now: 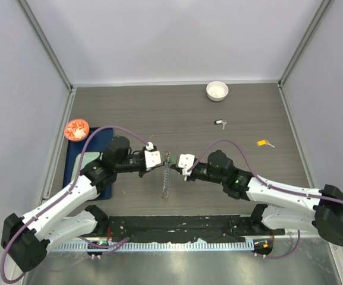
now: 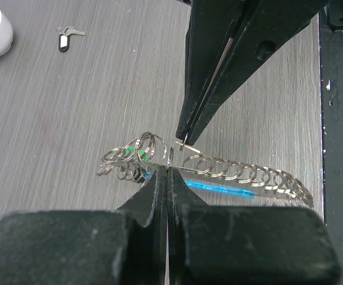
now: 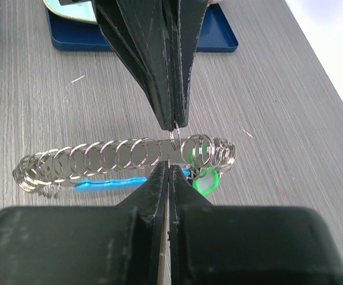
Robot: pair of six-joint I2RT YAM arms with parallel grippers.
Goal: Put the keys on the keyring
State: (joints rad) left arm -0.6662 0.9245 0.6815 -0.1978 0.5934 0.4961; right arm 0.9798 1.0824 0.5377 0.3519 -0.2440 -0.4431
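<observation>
Black tapered fingers [image 2: 150, 202] of the left claw [image 2: 167, 173] filled the foreground of the left wrist view. They were pressed together with no gap, pinching the large silver chain-link keyring [image 2: 230, 171]. From the opposite side the right claw [image 2: 184, 138] was likewise closed narrow, its tips nipping a small ring of that same keyring just beside the left claw's grip.

Seen from above, the keyring [image 1: 167, 175] showed as a thin line between the two claws, over the middle of the grey wood-grain bench [image 1: 129, 119]. It ran from the meeting tips toward the near edge; whether its near end touched the bench could not be told. A bright blue, nearly straight plastic segment [image 3: 109, 181] ran along one side of the loop. Several small silver split rings bunched at one end, and a green plastic key tag [image 3: 205, 181] hung among them, already on the keyring.

Farther out on the bench, well apart from the claws, lay a black-tagged silver key [image 1: 220, 123] and a yellow-tagged silver key [image 1: 265, 143], both loose. A small round white bowl [image 1: 217, 90] stood near the back edge. On the left side sat a dark blue flat tray [image 1: 76, 163], with a round orange-red dish [image 1: 76, 129] at its far corner.
</observation>
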